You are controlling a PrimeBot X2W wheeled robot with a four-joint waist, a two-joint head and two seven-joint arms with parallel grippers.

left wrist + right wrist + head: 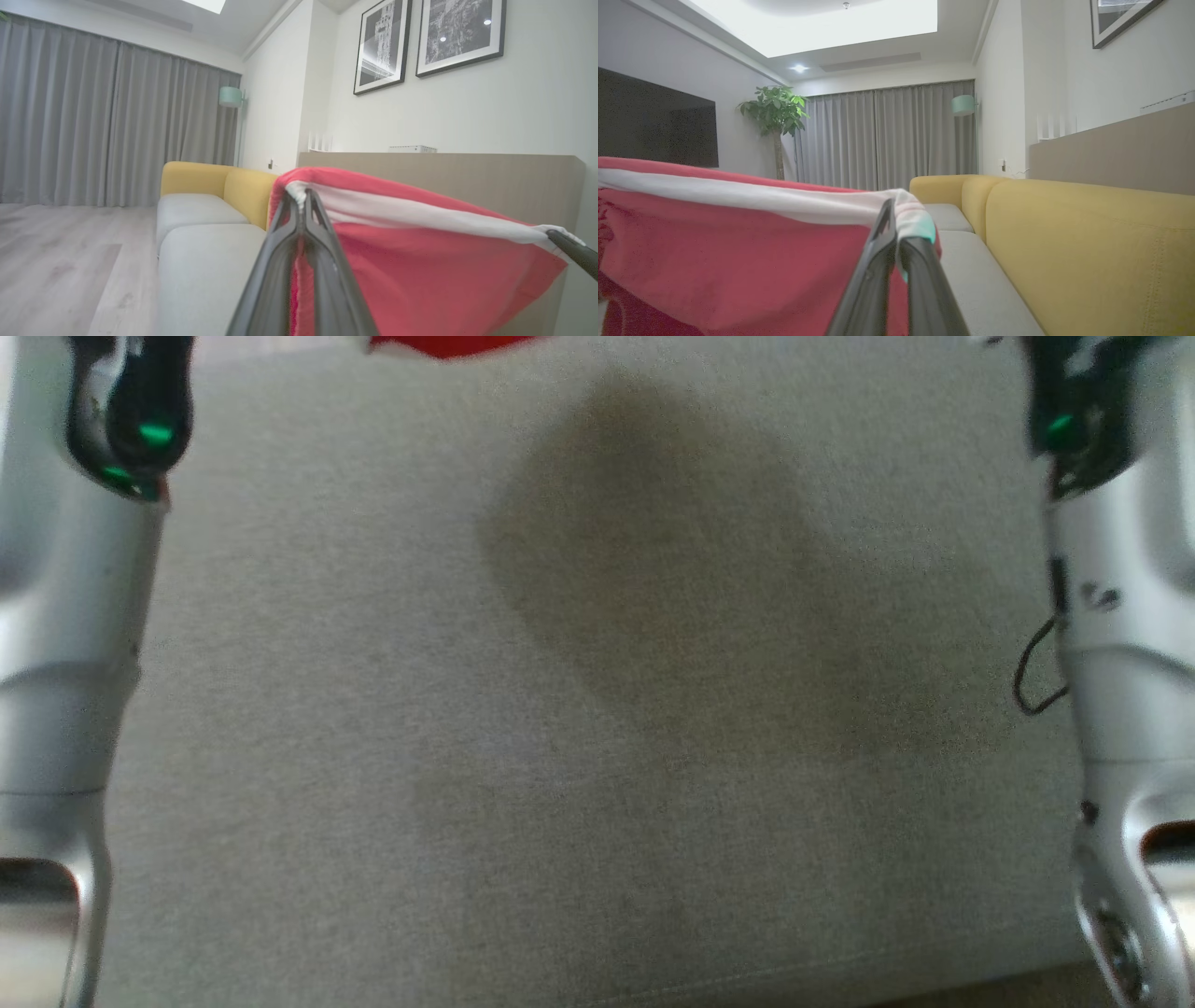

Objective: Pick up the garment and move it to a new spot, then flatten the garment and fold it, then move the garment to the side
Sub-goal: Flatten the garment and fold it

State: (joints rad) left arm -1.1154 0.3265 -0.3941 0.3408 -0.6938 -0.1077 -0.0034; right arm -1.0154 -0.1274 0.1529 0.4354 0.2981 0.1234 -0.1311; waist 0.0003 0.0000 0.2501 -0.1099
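Garment (439, 343), soft red cloth, shows as a sliver over the far side of the flat, grey woven sofa seat (597, 709). At the left wrist, the left hand (300, 196) is clenched on its white hem band, stretched taut above the sofa. At the right wrist, the right hand (896, 221) pinches the band's other corner.

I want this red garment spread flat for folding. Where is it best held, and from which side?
Hold the white band along the garment's top edge, one corner per gripper, coming from the robot's side. The left gripper and right gripper are shut there; the band runs straight between them and the red cloth hangs below.
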